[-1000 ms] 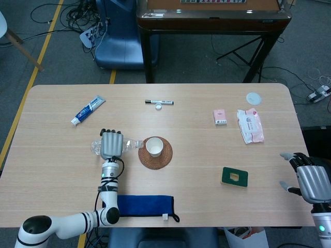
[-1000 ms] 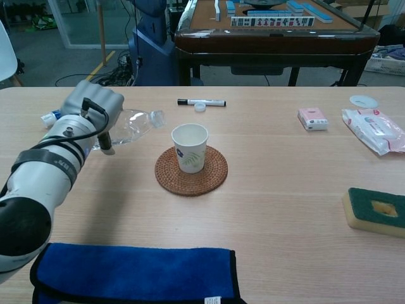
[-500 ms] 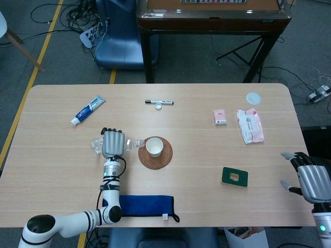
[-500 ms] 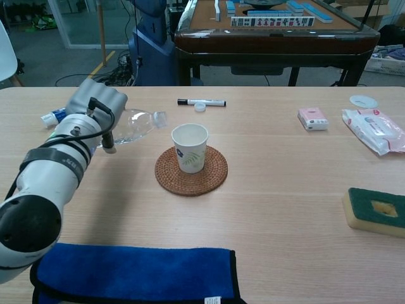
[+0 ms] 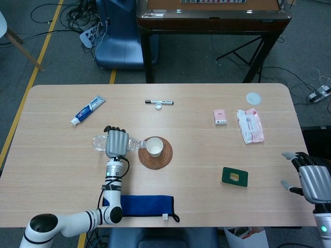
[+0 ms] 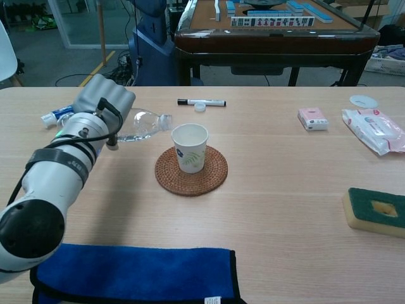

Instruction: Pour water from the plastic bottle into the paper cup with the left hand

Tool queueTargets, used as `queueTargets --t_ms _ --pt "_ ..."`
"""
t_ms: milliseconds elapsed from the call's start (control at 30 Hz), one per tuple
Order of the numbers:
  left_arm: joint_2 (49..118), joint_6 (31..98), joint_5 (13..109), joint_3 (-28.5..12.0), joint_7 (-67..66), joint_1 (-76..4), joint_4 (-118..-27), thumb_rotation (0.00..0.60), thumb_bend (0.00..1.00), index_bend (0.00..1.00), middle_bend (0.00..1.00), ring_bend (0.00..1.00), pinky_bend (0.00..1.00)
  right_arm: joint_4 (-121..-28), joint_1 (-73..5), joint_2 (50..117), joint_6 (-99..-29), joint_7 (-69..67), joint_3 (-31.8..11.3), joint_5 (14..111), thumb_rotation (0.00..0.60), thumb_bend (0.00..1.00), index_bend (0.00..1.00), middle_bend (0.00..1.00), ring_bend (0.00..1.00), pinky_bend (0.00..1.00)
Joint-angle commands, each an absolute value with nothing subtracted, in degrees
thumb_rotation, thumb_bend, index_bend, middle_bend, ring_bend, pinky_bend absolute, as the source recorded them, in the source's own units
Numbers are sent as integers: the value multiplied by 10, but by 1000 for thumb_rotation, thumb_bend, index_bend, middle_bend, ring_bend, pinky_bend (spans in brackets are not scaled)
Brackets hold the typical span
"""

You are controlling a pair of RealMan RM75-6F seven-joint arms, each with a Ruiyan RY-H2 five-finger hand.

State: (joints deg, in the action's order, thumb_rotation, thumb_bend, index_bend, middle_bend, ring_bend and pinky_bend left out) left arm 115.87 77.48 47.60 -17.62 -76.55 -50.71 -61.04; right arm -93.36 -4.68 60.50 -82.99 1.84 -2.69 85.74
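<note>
Since a second ago the left hand (image 5: pixel 116 142) has carried the plastic bottle (image 5: pixel 130 143) rightward; its neck now reaches the paper cup (image 5: pixel 153 146), where earlier a gap showed.

Head view: bottle lies nearly horizontal in the hand, base toward the table's left edge, mouth at the cup rim. Cup stands on the woven coaster (image 5: pixel 155 153), mid-table, slightly left of centre. Fingers wrapped over the bottle's body. Right hand (image 5: pixel 312 182) hangs off the table's right front corner, fingers apart, holding nothing. Bottle cap (image 5: pixel 158 107) lies by the marker (image 5: pixel 159 102) toward the far edge.

Chest view: left hand (image 6: pixel 104 106) closed round the plastic bottle (image 6: pixel 144 125); mouth sits just left of the paper cup (image 6: pixel 190 147), about level with its rim, not clearly over it. Whether water has started running, cannot tell.

Risks, as judged: tipping before the mouth clears the rim would spill onto the woven coaster (image 6: pixel 191 171) and table (image 6: pixel 285 190). The neck nudging the light cup could topple it. A hard squeeze on thin plastic could send water out in a gush.
</note>
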Motion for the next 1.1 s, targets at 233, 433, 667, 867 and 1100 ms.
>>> queueTargets --t_ms 233,433,667,867,1100 --pt "1163 774 467 -183 -789 -513 -602 600 23 760 884 525 361 -932 -48 604 -827 15 -28 855 600 12 266 334 216 333" --pt "1168 772 465 -185 -801 -518 -596 600 23 761 887 525 359 -932 -48 603 -826 13 -29 854 600 12 266 334 216 333" --pt "1171 771 468 -184 -806 -521 -587 600 23 761 887 525 358 -933 -47 600 -828 6 -29 855 600 11 266 334 216 333" --pt "1171 767 472 -179 -815 -523 -582 600 23 764 890 525 358 -933 -47 600 -827 6 -29 854 600 12 266 334 216 333" --pt "1167 770 476 -176 -825 -522 -586 600 23 764 890 526 358 -933 -47 599 -826 4 -30 851 600 11 266 334 216 333"
